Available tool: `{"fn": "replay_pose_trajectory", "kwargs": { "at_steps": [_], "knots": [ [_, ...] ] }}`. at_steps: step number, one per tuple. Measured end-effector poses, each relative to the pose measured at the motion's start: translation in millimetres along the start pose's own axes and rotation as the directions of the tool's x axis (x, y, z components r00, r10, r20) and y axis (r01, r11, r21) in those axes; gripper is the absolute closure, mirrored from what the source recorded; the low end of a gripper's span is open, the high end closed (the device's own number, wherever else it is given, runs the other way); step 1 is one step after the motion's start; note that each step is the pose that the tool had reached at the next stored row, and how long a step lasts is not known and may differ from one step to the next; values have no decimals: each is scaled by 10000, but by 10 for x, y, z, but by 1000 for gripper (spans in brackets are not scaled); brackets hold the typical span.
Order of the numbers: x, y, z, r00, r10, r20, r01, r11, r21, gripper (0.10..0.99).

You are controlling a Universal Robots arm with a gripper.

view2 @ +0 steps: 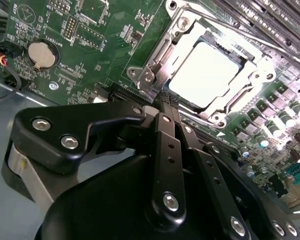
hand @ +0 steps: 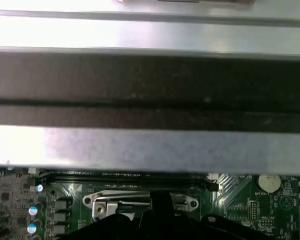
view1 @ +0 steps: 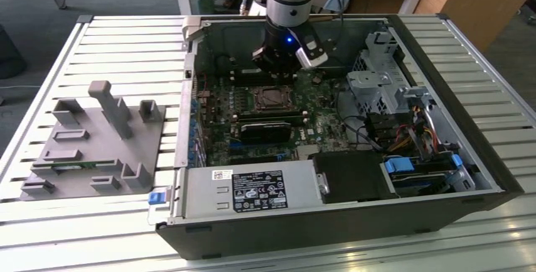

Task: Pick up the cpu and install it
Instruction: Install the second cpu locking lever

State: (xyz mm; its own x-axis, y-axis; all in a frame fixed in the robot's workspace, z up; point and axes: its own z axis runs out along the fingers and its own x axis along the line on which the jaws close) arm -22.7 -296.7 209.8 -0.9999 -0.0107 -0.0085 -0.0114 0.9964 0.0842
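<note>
The cpu [view2: 206,75], a silvery square chip, lies flat in the motherboard socket, framed by the metal socket bracket [view2: 157,65]. In the exterior view the cpu [view1: 272,98] sits in the middle of the green motherboard [view1: 219,139], inside the open computer case. My gripper [view2: 167,102] hangs just above the socket's edge, its black fingers pressed together with nothing between them. The exterior view has the gripper [view1: 277,72] slightly behind the socket. The first wrist view catches the bracket [hand: 102,205] below the case's rear wall.
A black heatsink block [view1: 263,129] lies on the board in front of the socket. The power supply [view1: 251,190], drive cage [view1: 377,83] and cables [view1: 415,137] crowd the case. A grey holder fixture [view1: 88,143] stands on the slatted table at the exterior view's left.
</note>
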Motion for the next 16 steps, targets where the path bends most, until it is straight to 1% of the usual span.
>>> {"fn": "replay_pose_trajectory", "kwargs": {
  "at_steps": [8,16],
  "knots": [
    [0,-17,-2,10000,1,-1,-1,10000,1,980],
    [-1,-13,-48,10000,0,1,0,10000,-2,980]
  ]
}}
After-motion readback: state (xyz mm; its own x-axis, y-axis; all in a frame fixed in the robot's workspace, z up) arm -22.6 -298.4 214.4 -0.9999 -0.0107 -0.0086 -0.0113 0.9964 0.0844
